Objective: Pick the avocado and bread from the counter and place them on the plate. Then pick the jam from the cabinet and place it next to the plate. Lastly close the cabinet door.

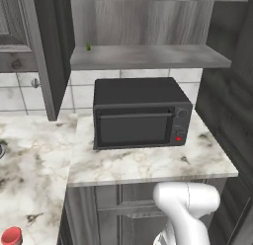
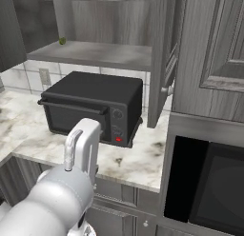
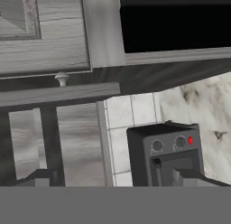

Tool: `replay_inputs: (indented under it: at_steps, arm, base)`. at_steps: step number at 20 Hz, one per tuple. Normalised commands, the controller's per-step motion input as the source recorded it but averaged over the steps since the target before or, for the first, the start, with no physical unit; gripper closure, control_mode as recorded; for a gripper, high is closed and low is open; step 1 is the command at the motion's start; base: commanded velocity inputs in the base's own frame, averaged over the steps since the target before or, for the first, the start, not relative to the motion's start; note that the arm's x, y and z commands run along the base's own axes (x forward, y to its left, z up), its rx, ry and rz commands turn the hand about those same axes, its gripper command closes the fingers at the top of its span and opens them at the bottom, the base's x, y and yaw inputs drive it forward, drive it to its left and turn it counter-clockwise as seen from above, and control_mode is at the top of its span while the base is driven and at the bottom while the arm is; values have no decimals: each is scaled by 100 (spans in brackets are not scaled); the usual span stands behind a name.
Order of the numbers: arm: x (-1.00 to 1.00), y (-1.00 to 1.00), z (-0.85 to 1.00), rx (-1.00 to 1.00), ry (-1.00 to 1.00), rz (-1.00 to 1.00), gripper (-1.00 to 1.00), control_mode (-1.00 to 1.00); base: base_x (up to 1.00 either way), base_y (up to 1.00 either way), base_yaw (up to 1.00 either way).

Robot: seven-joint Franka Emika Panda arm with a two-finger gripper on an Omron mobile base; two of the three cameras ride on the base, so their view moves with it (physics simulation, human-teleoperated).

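Legible text, labels, brands, numbers, signs: none. Microwave (image 1: 141,113) control panel: two round dials and one red button, unmarked. Cabinet door (image 2: 159,59) and tabletop (image 1: 148,162): no lettering.

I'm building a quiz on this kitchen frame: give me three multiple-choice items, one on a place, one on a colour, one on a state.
1. Where does the microwave stand?
A. on the counter under the open cabinet shelf
B. on the floor
C. inside the cabinet

2. What colour is the jar at the left base view's lower left corner?
A. blue
B. red
C. yellow

3. How is the left cabinet door?
A. shut
B. missing
C. swung open

Answers: 1 A, it sits on marble below the shelf; 2 B, its lid is red; 3 C, the door stands edge-on and the shelf is exposed.
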Motion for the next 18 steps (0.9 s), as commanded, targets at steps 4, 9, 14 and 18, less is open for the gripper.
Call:
replay_inputs:
  at_steps: [4, 9, 14, 18]
  arm:
    - [0, -29, 0, 0, 0, -5, -100, -100]
    - [3, -15, 0, 0, 0, -5, -100, -100]
    - [12, 0, 0, 0, 0, -1, -100, -100]
    - [14, 0, 0, -1, 0, 0, -100, -100]
  base:
    - [0, 0, 0]
    - [0, 0, 0]
    - [0, 0, 0]
    - [0, 0, 0]
